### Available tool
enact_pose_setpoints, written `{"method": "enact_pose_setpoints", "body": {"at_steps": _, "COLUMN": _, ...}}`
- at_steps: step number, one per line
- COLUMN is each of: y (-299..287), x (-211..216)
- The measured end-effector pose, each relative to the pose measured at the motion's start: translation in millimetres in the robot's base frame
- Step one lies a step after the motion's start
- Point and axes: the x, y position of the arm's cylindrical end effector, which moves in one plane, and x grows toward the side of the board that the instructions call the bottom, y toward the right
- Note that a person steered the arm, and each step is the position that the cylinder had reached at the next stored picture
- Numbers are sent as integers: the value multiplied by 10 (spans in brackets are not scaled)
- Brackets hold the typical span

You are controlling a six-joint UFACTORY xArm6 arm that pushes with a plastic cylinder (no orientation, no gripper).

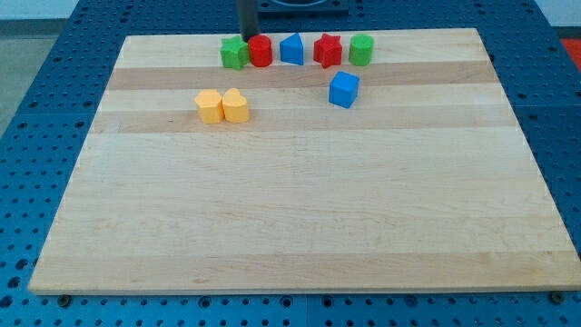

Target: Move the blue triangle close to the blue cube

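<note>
The blue triangle (291,50) stands near the view's top edge of the wooden board, in a row of blocks. The blue cube (343,89) lies below and to the right of it, apart from the row. My rod comes down from the view's top, and my tip (248,36) is just above the green star-shaped block (234,53) and the red cylinder (260,51), to the left of the blue triangle. The tip is about one block width from the triangle and does not touch it.
A red star (327,50) and a green cylinder (361,49) stand right of the blue triangle. Two yellow blocks (222,106) sit side by side lower left. The wooden board (290,200) lies on a blue perforated table (36,136).
</note>
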Motion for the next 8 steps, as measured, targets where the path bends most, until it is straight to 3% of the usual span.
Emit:
{"method": "enact_pose_setpoints", "body": {"at_steps": 2, "y": 565, "x": 52}}
{"method": "enact_pose_setpoints", "body": {"at_steps": 8, "y": 227, "x": 834}}
